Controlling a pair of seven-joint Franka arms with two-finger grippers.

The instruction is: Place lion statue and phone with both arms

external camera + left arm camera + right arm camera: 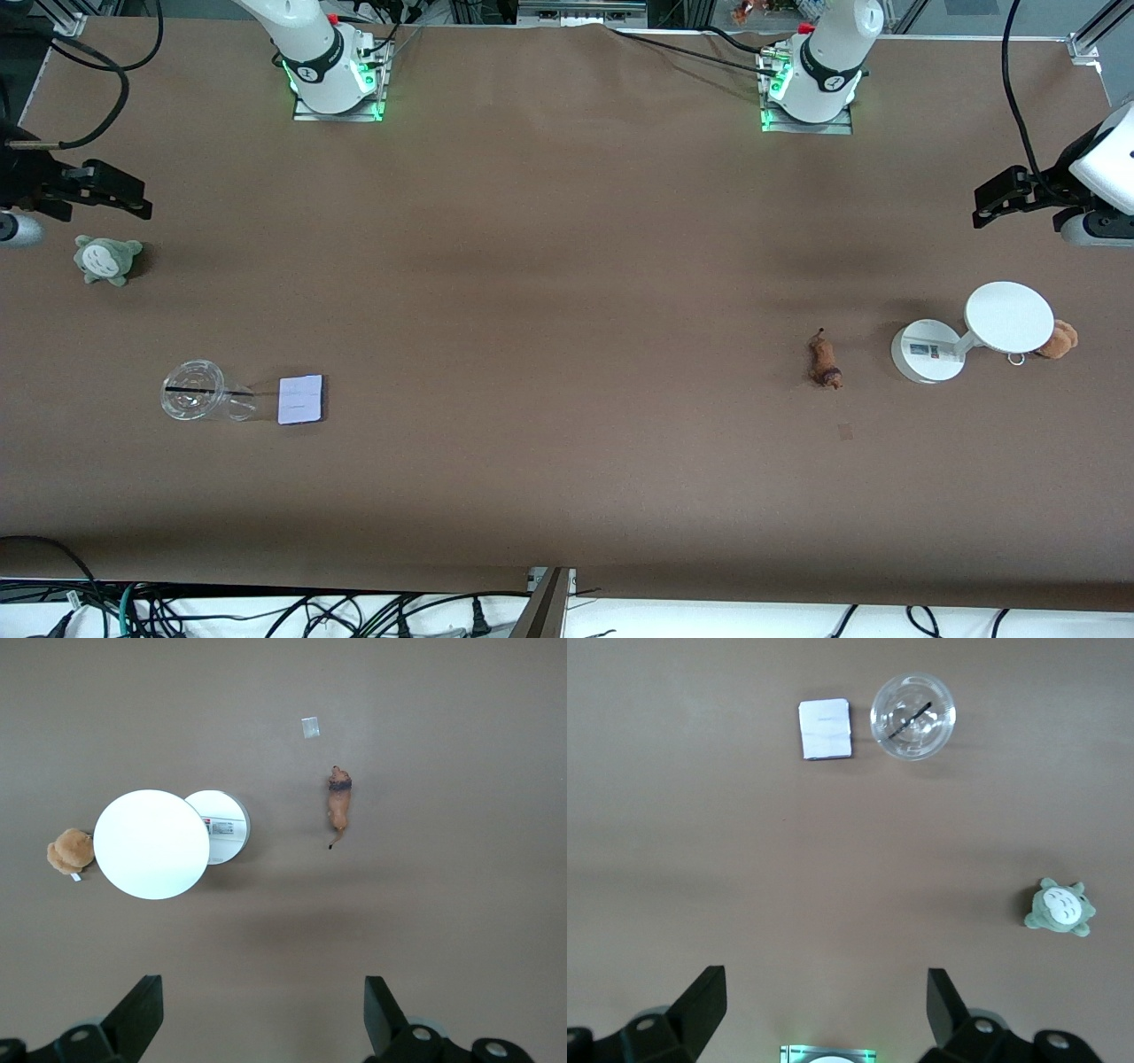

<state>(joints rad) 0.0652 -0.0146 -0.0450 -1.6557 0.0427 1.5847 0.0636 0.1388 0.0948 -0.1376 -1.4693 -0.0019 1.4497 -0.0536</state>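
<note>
No writing is legible. The lion lies near the white stand toward the table's left-arm end; the phone lies beside the cup. Left gripper and right gripper wait, fingers apart, empty.

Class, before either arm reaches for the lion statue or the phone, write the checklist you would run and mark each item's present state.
1. Left hand open, holding nothing: ok.
2. Right hand open, holding nothing: ok.
3. Lion statue lying apart from the white stand, nothing touching it: ok.
4. Phone flat on the table, face up: ok.
5. Gap between phone and clear cup wide enough for a finger: cannot tell.
6. Where each item should be placed: cannot tell.
</note>
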